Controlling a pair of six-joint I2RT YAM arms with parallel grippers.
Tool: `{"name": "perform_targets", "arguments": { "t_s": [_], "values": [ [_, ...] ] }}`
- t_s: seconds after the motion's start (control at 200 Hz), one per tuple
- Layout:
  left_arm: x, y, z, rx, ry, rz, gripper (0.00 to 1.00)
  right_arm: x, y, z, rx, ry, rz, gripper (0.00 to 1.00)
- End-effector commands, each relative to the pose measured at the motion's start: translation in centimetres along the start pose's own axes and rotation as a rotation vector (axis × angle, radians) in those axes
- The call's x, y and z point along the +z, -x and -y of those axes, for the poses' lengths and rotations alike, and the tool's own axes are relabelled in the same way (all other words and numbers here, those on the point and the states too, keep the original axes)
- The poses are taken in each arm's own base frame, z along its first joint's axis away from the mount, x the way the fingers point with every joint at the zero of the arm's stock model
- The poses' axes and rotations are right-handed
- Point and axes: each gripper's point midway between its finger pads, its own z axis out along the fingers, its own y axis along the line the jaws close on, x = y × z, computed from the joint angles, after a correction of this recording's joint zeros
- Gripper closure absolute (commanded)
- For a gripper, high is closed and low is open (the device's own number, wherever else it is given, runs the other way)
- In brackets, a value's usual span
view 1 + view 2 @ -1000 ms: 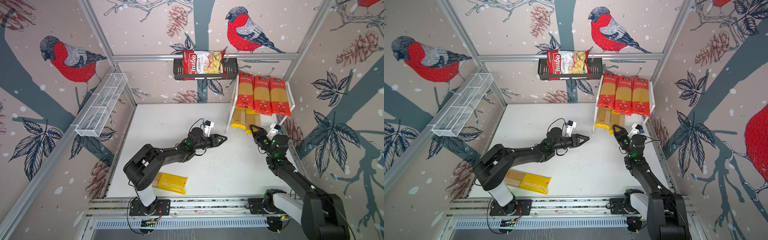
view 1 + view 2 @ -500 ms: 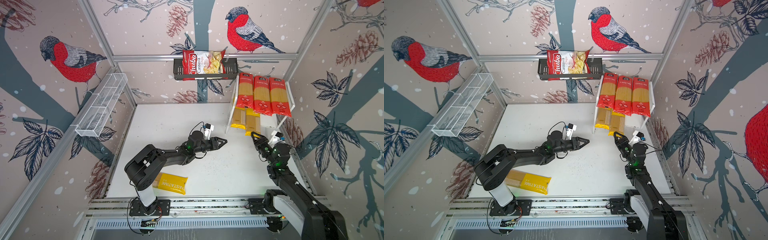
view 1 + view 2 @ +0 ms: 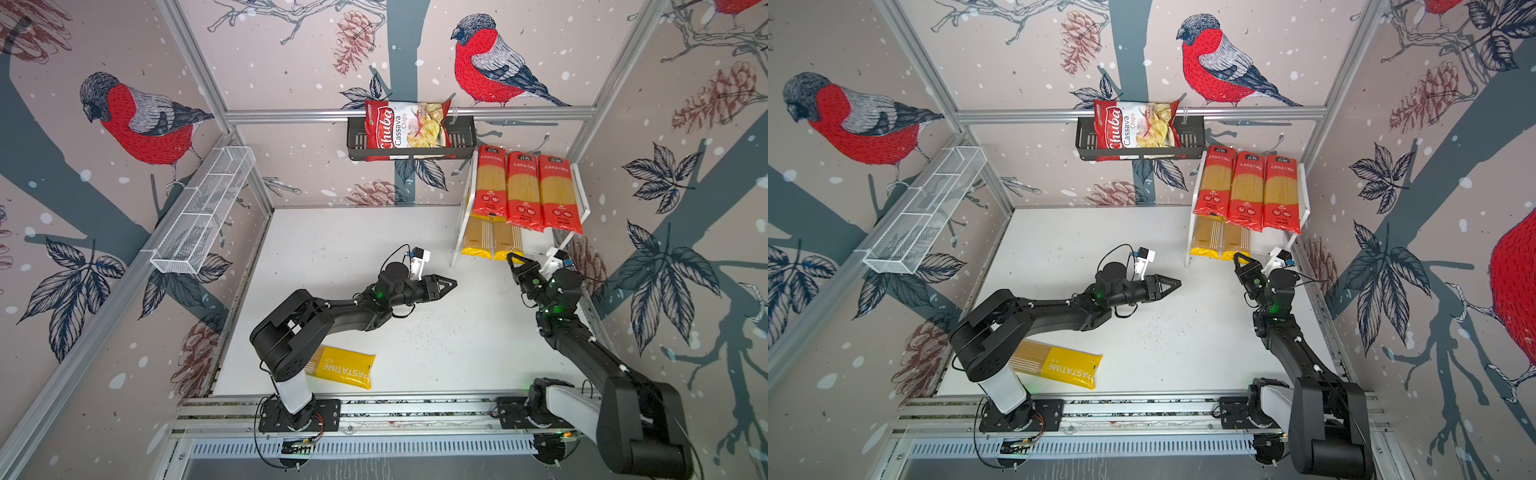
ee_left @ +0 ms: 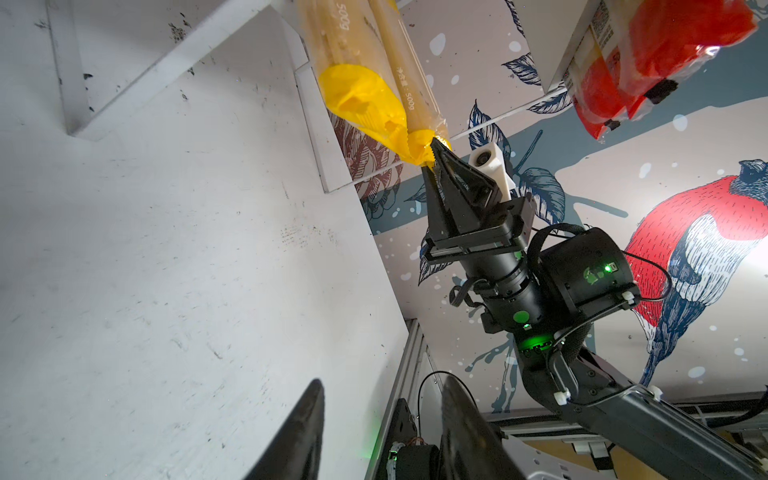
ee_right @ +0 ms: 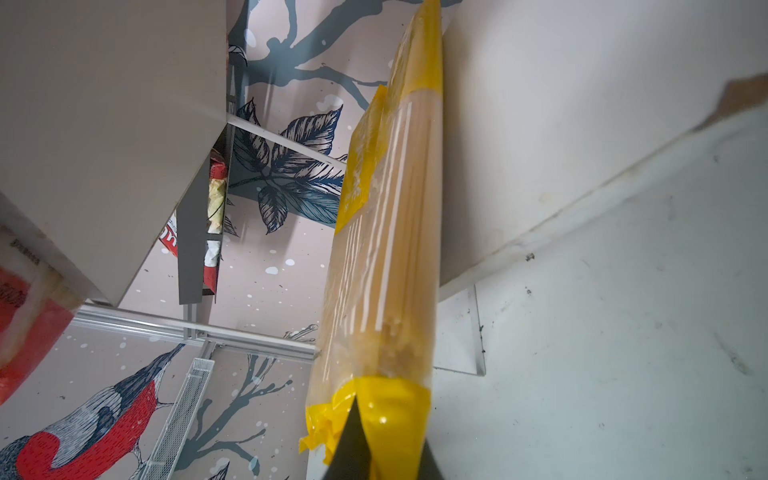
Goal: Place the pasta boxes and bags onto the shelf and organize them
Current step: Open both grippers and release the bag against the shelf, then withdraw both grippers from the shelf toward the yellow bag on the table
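The white shelf (image 3: pixel 584 208) stands at the back right. Three red pasta packets (image 3: pixel 523 191) lie side by side on its top board and overhang the front. On the lower board lie two yellow packets (image 3: pixel 476 237). My right gripper (image 3: pixel 512 258) is shut on the crimped yellow end of the right-hand one (image 5: pixel 382 270), which the left wrist view also shows (image 4: pixel 374 108). My left gripper (image 3: pixel 451 284) hovers open over mid-table, nothing between its fingers (image 4: pixel 307 415). A third yellow packet marked PASTATIME (image 3: pixel 345 368) lies on the table by the left arm's base, partly hidden by it.
A black slotted basket (image 3: pixel 457 139) on the back wall holds a red-white chips bag (image 3: pixel 405 126). A long white wire-mesh basket (image 3: pixel 203 212) hangs on the left wall. The arms' metal rail (image 3: pixel 415 409) runs along the table's front edge.
My right gripper's jaws have closed on the end of the yellow packet on the lower board. My left gripper has barely moved, still open.
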Motion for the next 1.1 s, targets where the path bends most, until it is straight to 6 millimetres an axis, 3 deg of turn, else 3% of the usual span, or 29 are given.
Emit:
{"name": "perform_targets", "arguments": {
  "t_s": [0.0, 0.23, 0.515, 0.79, 1.096],
  "values": [
    [0.0, 0.4, 0.8, 0.036, -0.028, 0.019, 0.54, 0.1, 0.5, -1.2, -0.040, 0.060, 0.020, 0.89],
    [0.0, 0.5, 0.8, 0.038, -0.027, 0.018, 0.54, 0.7, -0.4, 0.1, -0.031, 0.043, -0.019, 0.90],
    [0.0, 0.4, 0.7, 0.039, -0.022, 0.018, 0.54, 1.2, 0.2, -0.7, -0.045, 0.057, -0.016, 0.89],
    [-0.3, 0.4, 0.3, 0.055, 0.011, 0.022, 0.54, 0.2, -0.1, -0.5, -0.066, 0.024, -0.022, 0.57],
    [-0.4, 0.6, 0.3, 0.070, 0.027, 0.026, 0.54, -1.1, -1.7, 0.6, -0.044, -0.015, -0.065, 0.49]
  ]
}}
